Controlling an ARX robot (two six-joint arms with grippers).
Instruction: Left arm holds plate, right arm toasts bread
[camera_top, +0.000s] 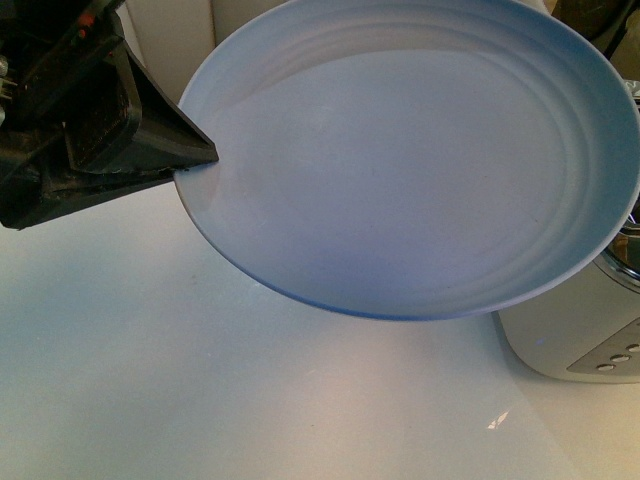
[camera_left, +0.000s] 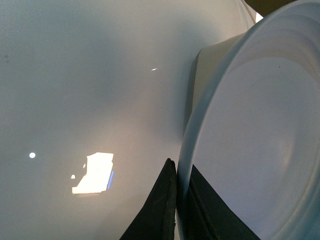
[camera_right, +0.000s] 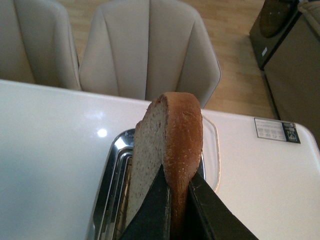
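Observation:
The pale-blue plate (camera_top: 420, 160) hangs tilted above the white table, filling most of the front view. My black left gripper (camera_top: 205, 155) is shut on its left rim. The left wrist view has the plate's rim (camera_left: 200, 130) pinched between the two dark jaws of the left gripper (camera_left: 177, 172). My right gripper (camera_right: 177, 182) is shut on the bread (camera_right: 170, 145), a tan slice with a brown crust, held upright edge-on right above the toaster's chrome slots (camera_right: 112, 190). The right arm is out of frame in the front view.
The cream toaster (camera_top: 580, 330) with front buttons stands at the table's right, partly behind the plate. Two beige chairs (camera_right: 150, 50) stand past the far table edge. A white label (camera_right: 276, 130) lies on the tabletop beyond the toaster. A dark cabinet (camera_right: 295, 60) stands on the wooden floor.

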